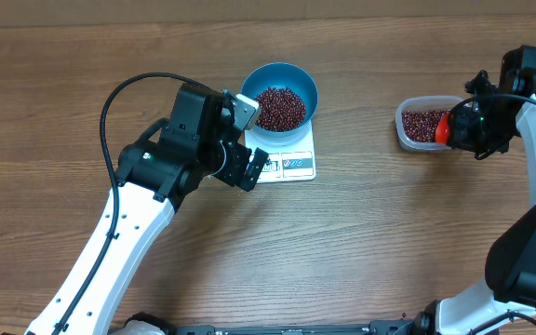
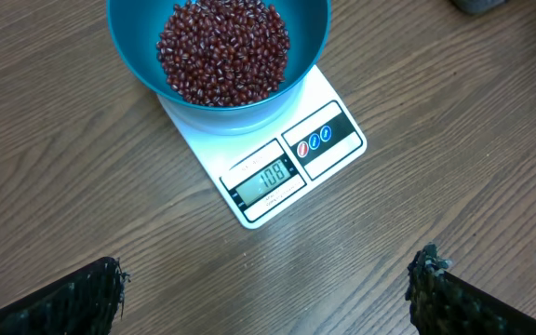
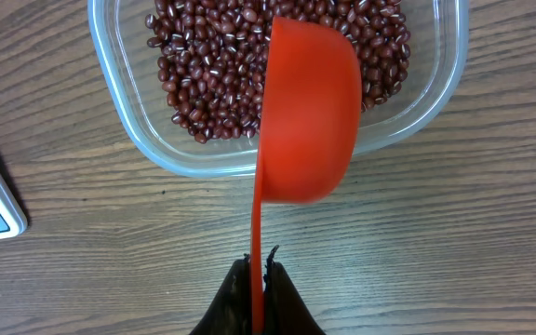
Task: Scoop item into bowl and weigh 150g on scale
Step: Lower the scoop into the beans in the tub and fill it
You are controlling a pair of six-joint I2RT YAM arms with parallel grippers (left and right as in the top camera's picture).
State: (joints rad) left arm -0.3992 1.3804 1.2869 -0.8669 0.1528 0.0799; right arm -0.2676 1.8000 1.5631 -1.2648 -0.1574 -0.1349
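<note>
1. Red scoop (image 3: pixel 310 112) shows only its underside; its contents cannot be told.
2. Left pincer (image 2: pixel 268 265): only the finger tips show at the frame's lower corners, wide apart, holding nothing.
3. Overhead, the left arm (image 1: pixel 170 154) covers the scale's display end.
4. Beans (image 2: pixel 223 48) lie heaped in the bowl (image 2: pixel 310 37) on the scale (image 2: pixel 328 98), ahead of the left pincer and apart from it; the display reads 108.
5. Right pincer (image 3: pixel 259 265) is clamped on the scoop handle, with the scoop over the near rim of the clear tub (image 3: pixel 138 140), well apart from the bowl.
</note>
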